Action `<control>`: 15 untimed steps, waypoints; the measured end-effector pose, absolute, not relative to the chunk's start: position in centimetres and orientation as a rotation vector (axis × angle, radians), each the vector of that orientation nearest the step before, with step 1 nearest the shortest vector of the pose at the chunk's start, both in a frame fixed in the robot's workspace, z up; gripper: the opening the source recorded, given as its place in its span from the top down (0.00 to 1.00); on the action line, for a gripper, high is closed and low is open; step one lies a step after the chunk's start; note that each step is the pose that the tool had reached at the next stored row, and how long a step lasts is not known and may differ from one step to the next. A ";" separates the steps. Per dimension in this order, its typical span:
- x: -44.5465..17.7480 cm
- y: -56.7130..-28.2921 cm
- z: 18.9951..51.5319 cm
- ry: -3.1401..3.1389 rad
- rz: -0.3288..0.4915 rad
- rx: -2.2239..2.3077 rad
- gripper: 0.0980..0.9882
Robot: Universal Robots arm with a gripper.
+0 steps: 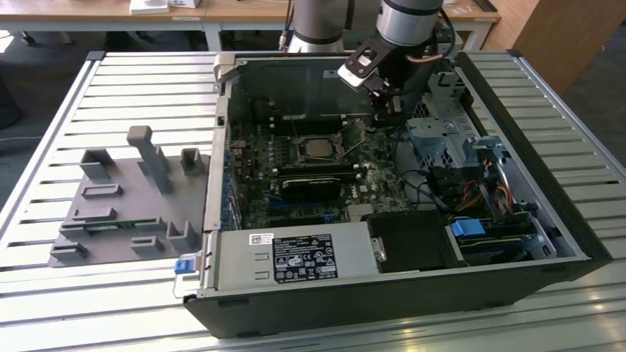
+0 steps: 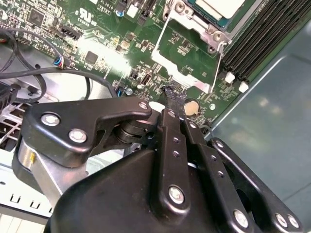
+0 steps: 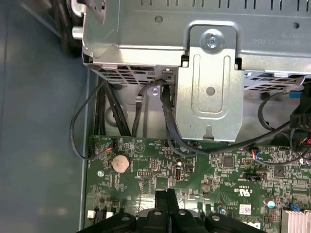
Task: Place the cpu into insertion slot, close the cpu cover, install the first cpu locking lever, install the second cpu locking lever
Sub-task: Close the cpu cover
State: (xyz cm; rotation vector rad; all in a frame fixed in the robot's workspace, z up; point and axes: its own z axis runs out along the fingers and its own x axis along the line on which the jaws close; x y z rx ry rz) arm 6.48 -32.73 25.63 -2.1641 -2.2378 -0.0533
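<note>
Sitting in insertion slot [image 2: 203, 25]: cpu [image 2: 218, 6]. cpu cover [image 2: 160, 43] open, tilted up. gripper [image 2: 172, 94] jaws together at cover's free edge. Closing cover and locking levers seemingly left.

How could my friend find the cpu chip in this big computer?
Look into the open computer case, down at the green motherboard on its floor. Near the board's middle is the silver-rimmed insertion slot, with the cpu lying in it. It is a small grey square, unlike the long black slots nearby.
</note>
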 end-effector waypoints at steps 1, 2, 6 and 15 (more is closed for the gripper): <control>6.5 -32.7 25.6 -2.238 -0.052 -2.164 0.99; 6.6 -32.7 25.5 -2.237 -0.051 -2.163 0.99; 6.7 -32.7 25.2 -2.235 -0.045 -2.162 0.99; 6.7 -32.6 24.3 -2.232 -0.033 -2.159 0.99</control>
